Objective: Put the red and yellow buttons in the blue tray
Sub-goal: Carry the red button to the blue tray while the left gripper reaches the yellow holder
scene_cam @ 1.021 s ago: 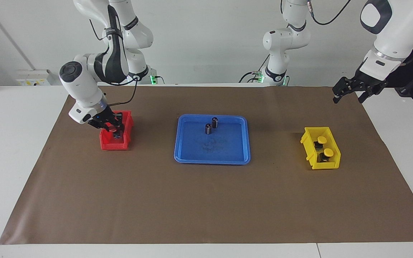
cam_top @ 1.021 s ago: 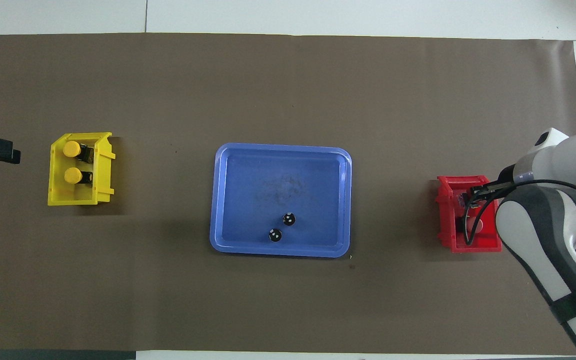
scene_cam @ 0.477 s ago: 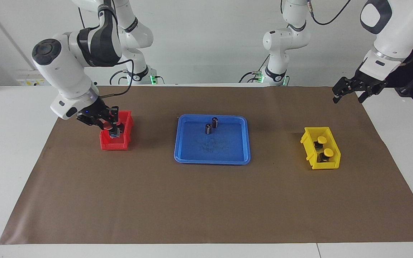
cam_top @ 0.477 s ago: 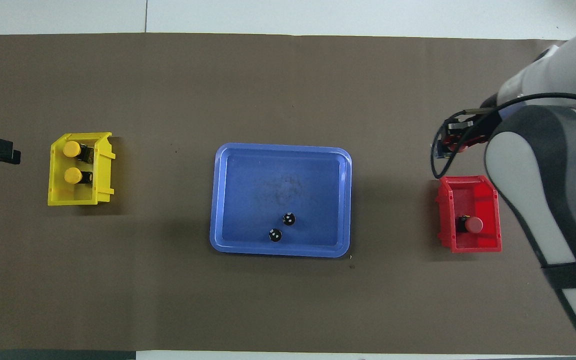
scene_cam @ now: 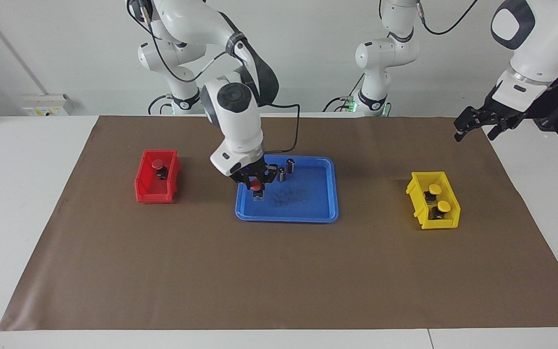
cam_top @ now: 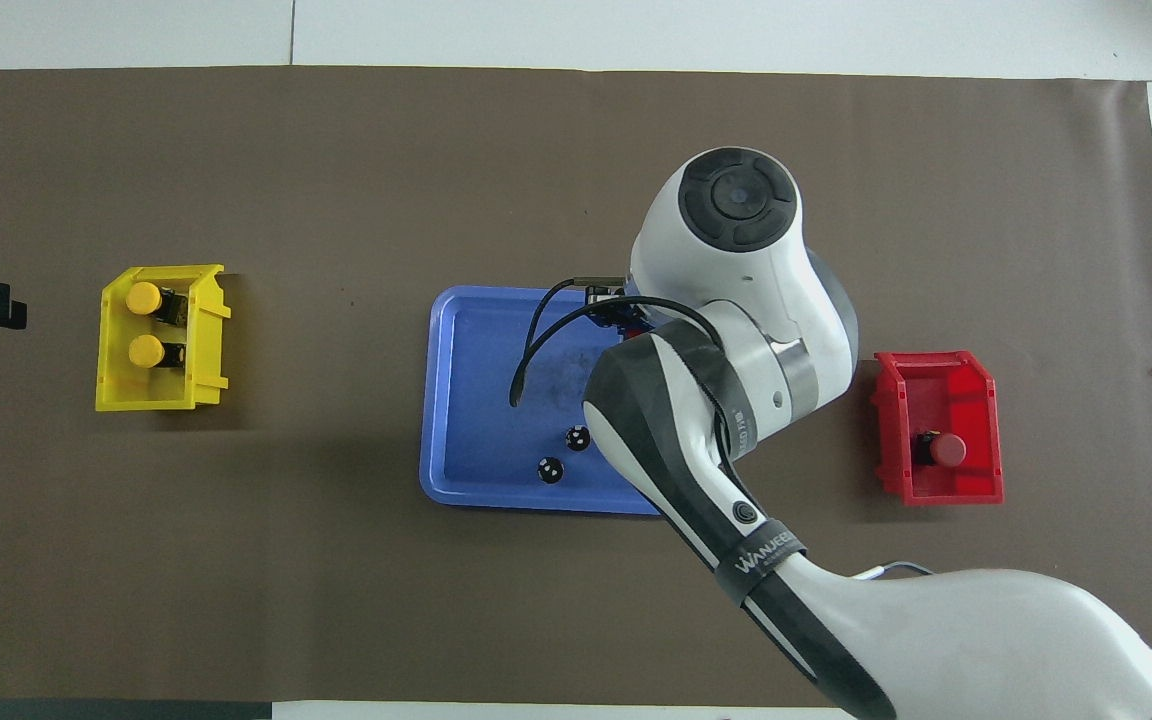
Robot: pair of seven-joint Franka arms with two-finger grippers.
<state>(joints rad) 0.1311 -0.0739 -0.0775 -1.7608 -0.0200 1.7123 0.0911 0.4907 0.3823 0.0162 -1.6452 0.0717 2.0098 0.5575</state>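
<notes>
My right gripper [scene_cam: 257, 185] is shut on a red button [scene_cam: 256, 185] and holds it low over the blue tray [scene_cam: 310, 209], at the tray's end toward the right arm. In the overhead view the right arm covers the gripper and the held button over the tray [cam_top: 476, 400]. A second red button [scene_cam: 158, 165] lies in the red bin [scene_cam: 149, 193]; it also shows in the overhead view [cam_top: 948, 450]. Two yellow buttons [scene_cam: 435, 188] [scene_cam: 443, 207] sit in the yellow bin [scene_cam: 420, 202]. My left gripper [scene_cam: 475, 133] waits open in the air over the mat's edge at the left arm's end.
Two dark metallic cylinders [scene_cam: 290, 165] [scene_cam: 281, 174] stand in the tray near its edge nearest the robots, close beside the right gripper. A brown mat [scene_cam: 279, 271] covers the table. The bins stand toward either end of the table.
My right gripper lifted a red button out of the red bin and carried it across to the blue tray. One red button stays in the bin. The left arm barely moved.
</notes>
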